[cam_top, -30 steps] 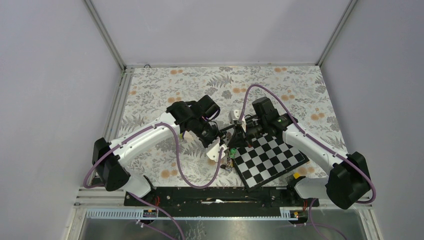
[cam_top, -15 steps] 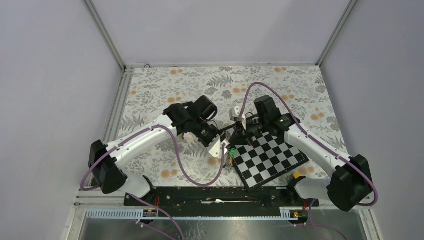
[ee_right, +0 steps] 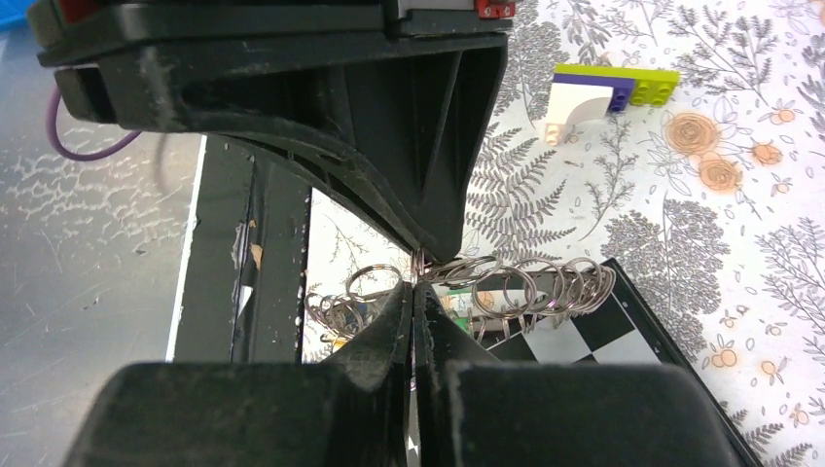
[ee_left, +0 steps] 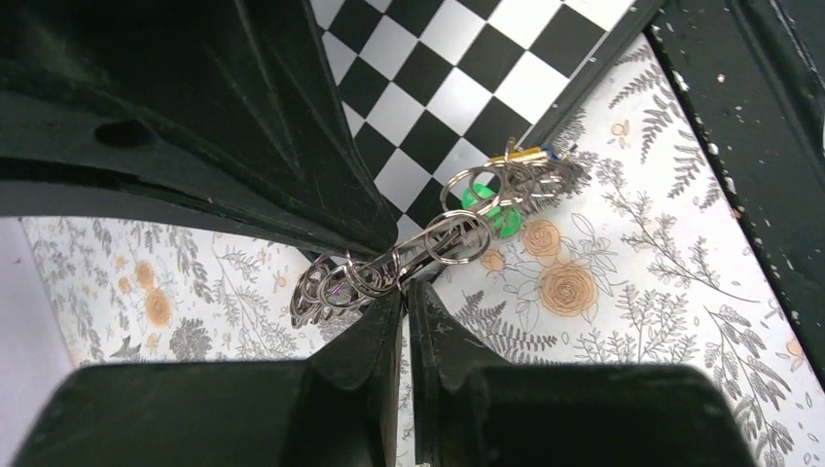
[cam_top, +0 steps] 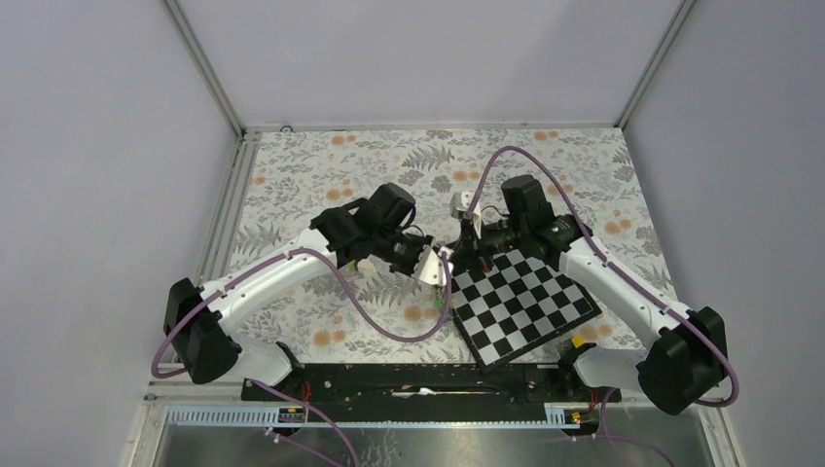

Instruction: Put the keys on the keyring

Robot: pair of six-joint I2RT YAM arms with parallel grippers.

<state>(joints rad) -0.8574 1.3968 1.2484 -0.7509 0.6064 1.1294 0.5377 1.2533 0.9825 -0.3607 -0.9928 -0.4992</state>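
Observation:
The keyring (ee_left: 389, 268) is a grey coil of metal loops held in the air between both grippers, over the far-left corner of the chessboard (cam_top: 525, 302). My left gripper (ee_left: 404, 290) is shut on its rim. My right gripper (ee_right: 413, 290) is shut on it from the opposite side, and the loops (ee_right: 530, 284) fan out to its right. The two grippers meet tip to tip in the top view, left (cam_top: 436, 266) and right (cam_top: 463, 255). Keys hang from the loops: a green head (ee_left: 489, 206) and a brass and blue one (ee_left: 525, 156) show. The black and yellow heads are not clearly seen.
A lime-and-white wedge (ee_right: 603, 92) lies on the floral cloth left of the board. A small yellow block (cam_top: 581, 342) sits by the right arm's base. The black front rail (cam_top: 418, 381) runs along the near edge.
Both grippers have moved together away from the near edge, carrying the keyring and its hanging keys slightly farther back. Both stayed shut.

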